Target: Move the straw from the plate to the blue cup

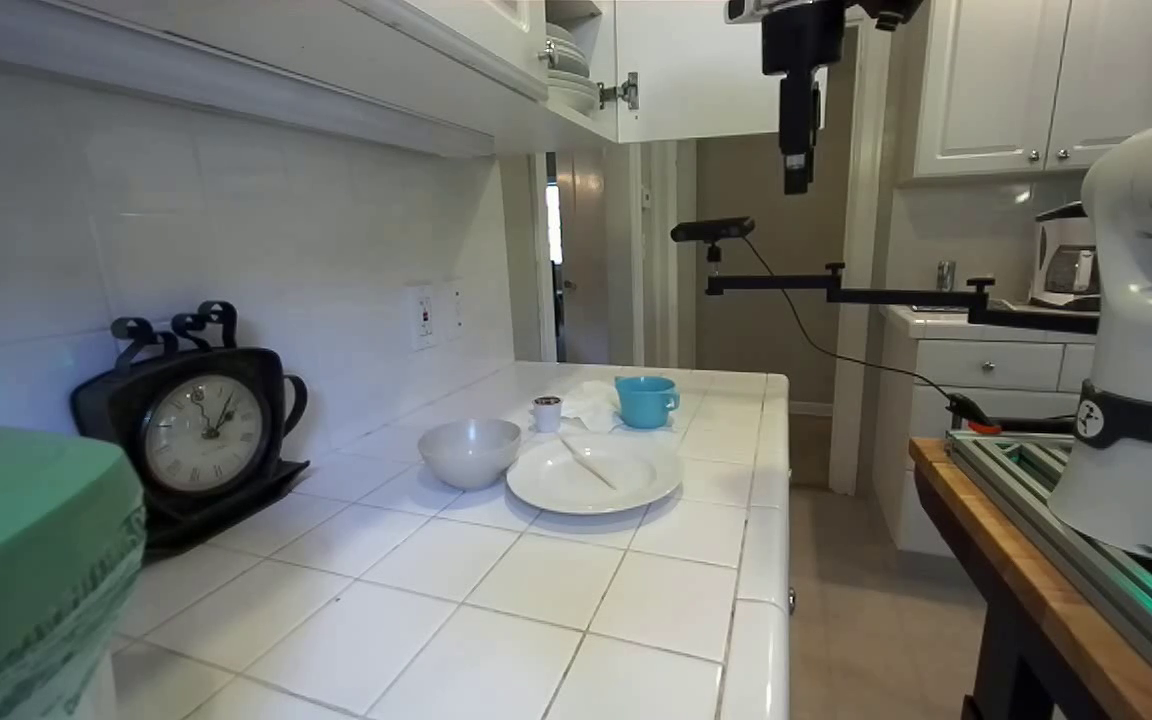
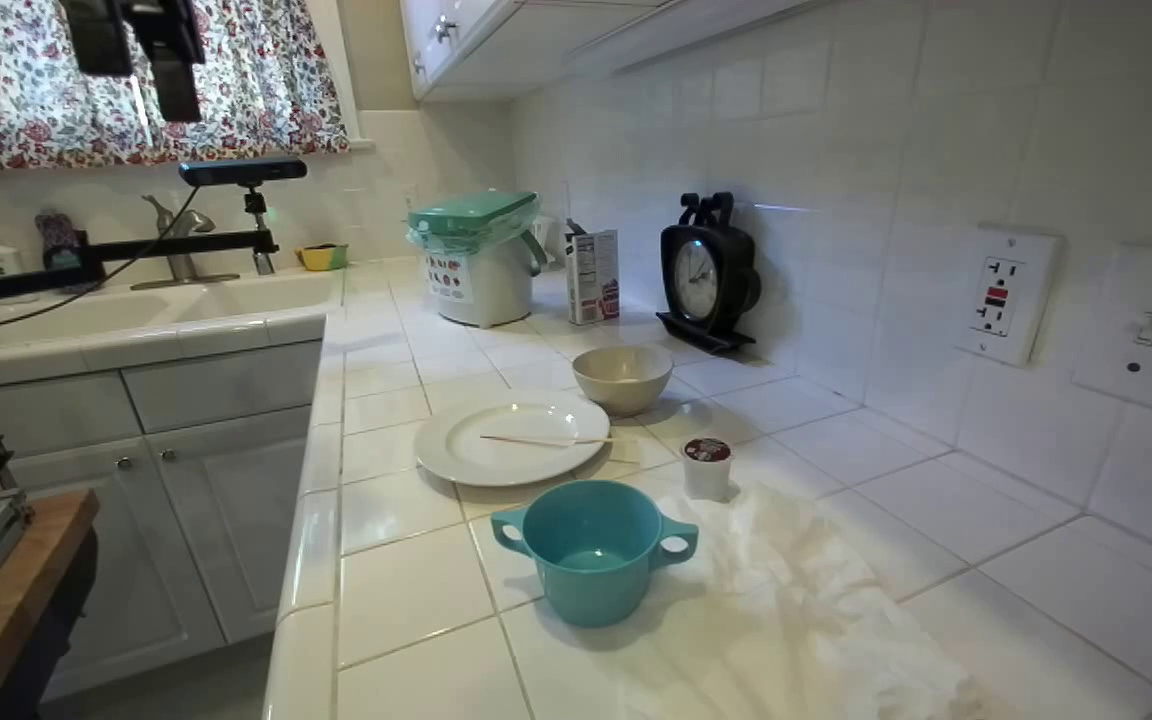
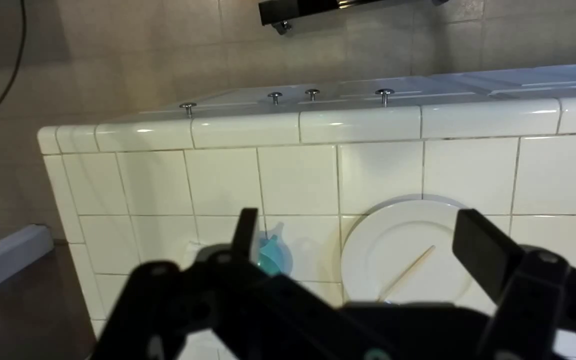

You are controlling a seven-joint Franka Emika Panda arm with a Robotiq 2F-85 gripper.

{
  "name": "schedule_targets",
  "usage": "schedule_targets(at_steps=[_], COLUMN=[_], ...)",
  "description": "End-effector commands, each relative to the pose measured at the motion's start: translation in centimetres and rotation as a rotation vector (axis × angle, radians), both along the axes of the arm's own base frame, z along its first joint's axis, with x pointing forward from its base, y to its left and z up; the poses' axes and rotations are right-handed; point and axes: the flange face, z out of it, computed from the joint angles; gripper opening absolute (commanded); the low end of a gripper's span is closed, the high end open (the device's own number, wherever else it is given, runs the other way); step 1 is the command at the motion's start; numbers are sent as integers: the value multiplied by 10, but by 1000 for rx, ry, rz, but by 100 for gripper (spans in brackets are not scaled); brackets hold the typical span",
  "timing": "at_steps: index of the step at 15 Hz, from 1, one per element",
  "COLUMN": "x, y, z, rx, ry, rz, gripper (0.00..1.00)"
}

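Observation:
The straw (image 1: 588,464) is a thin pale stick lying across the round white plate (image 1: 536,492), with one end reaching over the rim, as an exterior view (image 2: 541,440) shows. The turquoise-blue cup (image 2: 596,572) stands upright on the counter near the plate; its inside looks empty. My gripper (image 1: 798,182) is high above the counter, apart from everything. In the wrist view my gripper (image 3: 358,224) is wide open with nothing held. The plate and part of the straw (image 3: 409,271) show below between its fingers. The blue cup (image 3: 272,255) is partly hidden behind a finger.
A grey-white bowl (image 2: 622,380) and a small whitish cup (image 2: 707,472) stand close to the plate. Crumpled paper (image 2: 806,600) lies by the blue cup. A black clock (image 1: 204,430) stands at the wall. A camera on a black arm (image 1: 786,284) and an open cabinet door (image 1: 706,70) are near the gripper.

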Motion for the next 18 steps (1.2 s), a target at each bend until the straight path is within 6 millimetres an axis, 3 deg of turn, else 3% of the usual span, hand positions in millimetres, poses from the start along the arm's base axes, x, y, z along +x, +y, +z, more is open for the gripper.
schedule_targets(at_steps=[1, 6, 10, 18], x=[0, 0, 14, 77], y=[0, 0, 3, 5], z=[1, 1, -38, -110], rx=[0, 0, -5, 23], ry=[1, 1, 45, 0], rz=[0, 0, -77, -290], gripper=[100, 100, 100, 100])
